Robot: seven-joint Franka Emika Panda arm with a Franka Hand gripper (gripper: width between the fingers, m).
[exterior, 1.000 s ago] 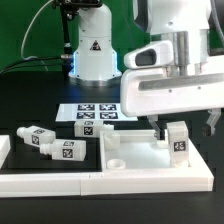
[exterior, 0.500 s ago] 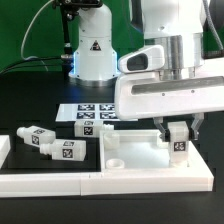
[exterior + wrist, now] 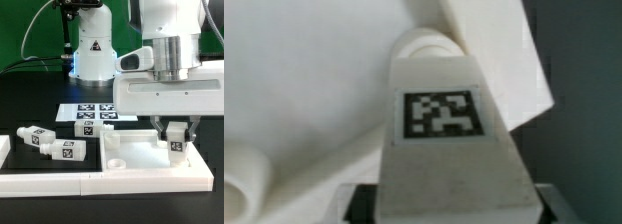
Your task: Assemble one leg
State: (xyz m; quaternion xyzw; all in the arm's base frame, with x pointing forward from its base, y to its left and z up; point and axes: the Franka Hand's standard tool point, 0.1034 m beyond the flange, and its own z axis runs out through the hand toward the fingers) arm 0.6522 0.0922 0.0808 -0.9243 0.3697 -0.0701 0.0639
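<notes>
- Currently hand (image 3: 177,131) grips the leg (image 3: 178,146) at its top, fingers (image 3: 363,202) narrow and flush on both sides
- leg stands upright in the walled white tray (image 3: 140,158), at the corner on the exterior view's right
- wrist view: leg's tag (image 3: 445,112) faces the camera
- three more pegs (image 3: 33,139) (image 3: 68,151) lie on the counter (image 3: 40,112), on the exterior view's left

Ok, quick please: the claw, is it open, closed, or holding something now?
Claw: it straddles the upright leg on both sides; it clamps the leg.
</notes>
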